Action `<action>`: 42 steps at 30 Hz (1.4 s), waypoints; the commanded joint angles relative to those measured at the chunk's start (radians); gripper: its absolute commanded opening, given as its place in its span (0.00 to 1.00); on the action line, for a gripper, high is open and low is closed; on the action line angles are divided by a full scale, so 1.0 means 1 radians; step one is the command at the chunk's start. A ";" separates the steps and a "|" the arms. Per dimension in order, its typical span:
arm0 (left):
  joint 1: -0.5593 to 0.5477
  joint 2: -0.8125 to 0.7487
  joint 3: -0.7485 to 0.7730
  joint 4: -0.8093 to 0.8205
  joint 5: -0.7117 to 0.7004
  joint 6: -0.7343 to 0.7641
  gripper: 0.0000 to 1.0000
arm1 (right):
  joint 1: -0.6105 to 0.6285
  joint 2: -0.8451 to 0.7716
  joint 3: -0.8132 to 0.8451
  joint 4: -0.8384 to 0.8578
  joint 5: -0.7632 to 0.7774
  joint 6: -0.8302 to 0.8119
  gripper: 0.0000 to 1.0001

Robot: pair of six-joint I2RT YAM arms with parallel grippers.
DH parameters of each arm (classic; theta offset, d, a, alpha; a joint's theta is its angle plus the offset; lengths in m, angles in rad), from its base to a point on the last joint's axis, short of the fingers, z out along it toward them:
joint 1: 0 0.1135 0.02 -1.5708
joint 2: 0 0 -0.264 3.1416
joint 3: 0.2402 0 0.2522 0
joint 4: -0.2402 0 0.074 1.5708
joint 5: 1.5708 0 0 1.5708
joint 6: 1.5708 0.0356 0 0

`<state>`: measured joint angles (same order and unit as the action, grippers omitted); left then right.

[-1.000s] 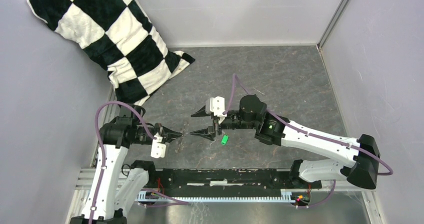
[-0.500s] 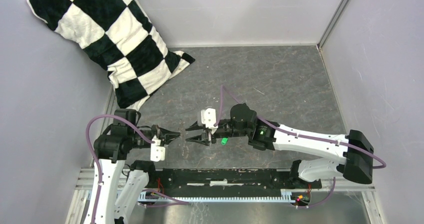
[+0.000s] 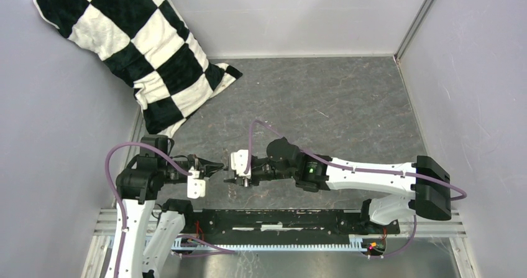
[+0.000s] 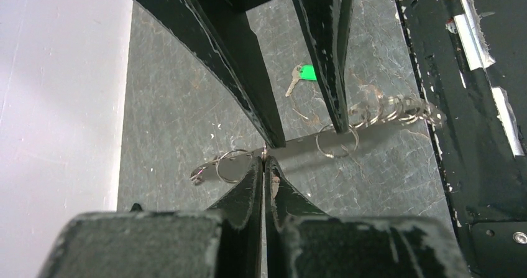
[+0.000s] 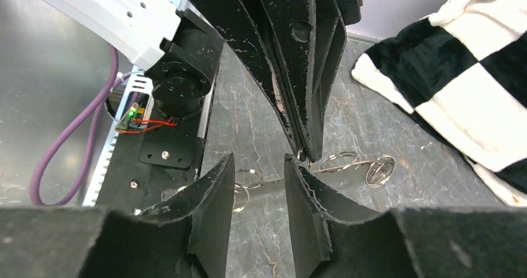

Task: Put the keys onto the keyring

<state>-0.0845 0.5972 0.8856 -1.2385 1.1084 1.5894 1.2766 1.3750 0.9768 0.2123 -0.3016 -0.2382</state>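
1. At the near left of the table point(image 3: 348, 97), toward 7 o'clock in the top view: left gripper point(image 3: 214, 166) and right gripper point(image 3: 231, 173) nose to nose, almost touching. Too fine here to make out the keyring between them. No sight of the keys, possibly hidden under the right arm. Checkered pillow point(image 3: 133, 48) well apart at 10 o'clock.
2. In the left wrist view: left gripper point(image 4: 264, 166) pinched fully closed on the keyring point(image 4: 373, 117), clamping the thin wire at the very tips. Wire lying across from 8 o'clock to 3 o'clock, with small rings point(image 4: 398, 109) bunched toward 3 o'clock. Right gripper point(image 4: 309, 136) at 12 o'clock, fingers parted and straddling the wire. The keys point(image 4: 303, 73) flat on the table at 1 o'clock of the pinch, green tag showing between the right fingers, near the loop but off it.
3. In the right wrist view: right gripper point(image 5: 256, 178) half-wide, with a clear gap and a stretch of wire and small rings inside it; no firm hold visible. Left fingertips meeting the wire at 1 o'clock of that gap.
4. Step in hand, by judgement: bracing the loop with the left, lining up the right for a second hold; nothing threaded yet. Next move likely calls for closing squarely on the wire without knocking it from the pinch, then fetching the green-tagged key.
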 commanded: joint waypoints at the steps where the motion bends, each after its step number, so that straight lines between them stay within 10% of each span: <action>1: 0.002 -0.014 0.034 -0.006 0.031 0.005 0.02 | 0.018 0.019 0.065 -0.014 0.113 -0.062 0.41; 42: 0.002 -0.032 0.032 -0.136 0.019 0.138 0.02 | -0.002 -0.075 0.093 -0.059 0.148 -0.176 0.51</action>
<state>-0.0845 0.5732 0.8856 -1.3548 1.0977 1.6882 1.2823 1.3289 1.0252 0.1528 -0.1547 -0.3801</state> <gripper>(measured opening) 0.033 0.515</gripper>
